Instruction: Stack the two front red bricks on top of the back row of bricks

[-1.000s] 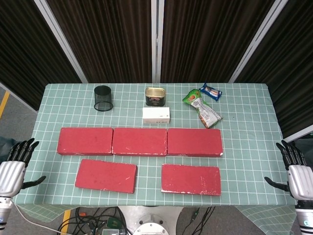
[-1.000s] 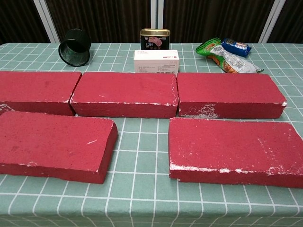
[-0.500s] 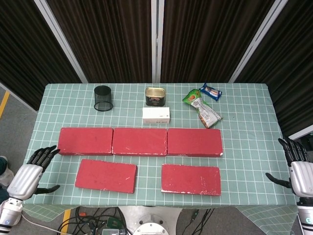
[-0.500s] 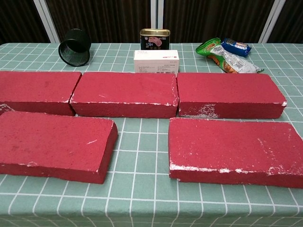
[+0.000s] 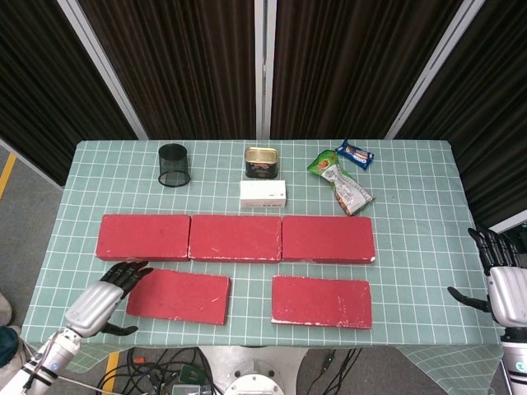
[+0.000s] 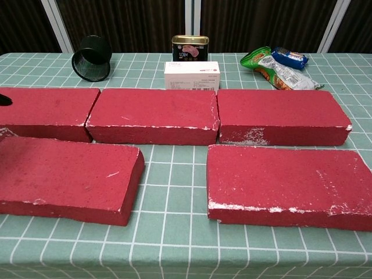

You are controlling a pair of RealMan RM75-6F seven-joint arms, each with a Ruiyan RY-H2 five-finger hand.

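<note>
Head view: your left hand (image 5: 100,298), fingers spread and empty, sits just beside the left front brick (image 5: 179,295), at its left end. Your right hand (image 5: 505,290), also spread and empty, waits well apart from the right front brick (image 5: 321,301), off the table's right edge.

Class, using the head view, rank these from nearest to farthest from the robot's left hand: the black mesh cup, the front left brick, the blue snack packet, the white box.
1. Front left brick, just beside the left hand.
2. Black mesh cup, back left of the table.
3. White box, centre, behind the brick row.
4. Blue snack packet, back right.
</note>
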